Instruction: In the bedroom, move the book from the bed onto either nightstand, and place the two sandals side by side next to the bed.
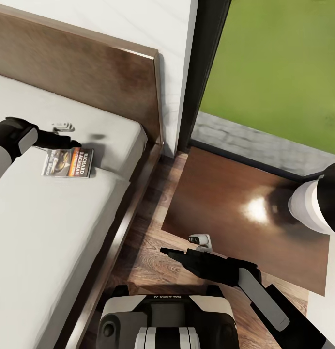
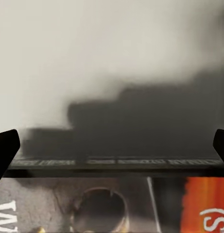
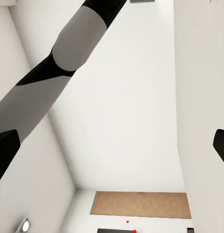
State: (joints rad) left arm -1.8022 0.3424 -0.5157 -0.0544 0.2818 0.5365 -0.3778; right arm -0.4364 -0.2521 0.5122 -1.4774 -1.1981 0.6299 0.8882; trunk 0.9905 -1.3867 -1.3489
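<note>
One book (image 1: 68, 163) lies flat on the bed (image 1: 51, 232), the left gripper (image 1: 70, 143) poised at its edge with jaws spread wide. One nightstand (image 1: 245, 213) stands beside the bed. The right gripper (image 1: 168, 251) hangs released above the floor (image 1: 148, 252).

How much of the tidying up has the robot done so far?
Nothing looks finished yet. The small grey paperback book with the orange band lies on the light grey-beige mattress of the bed. The left gripper is right over the book's edge, open, and hasn't grasped it. The glossy dark reddish-brown nightstand has no book on its top. The sandals step is also left.
</note>
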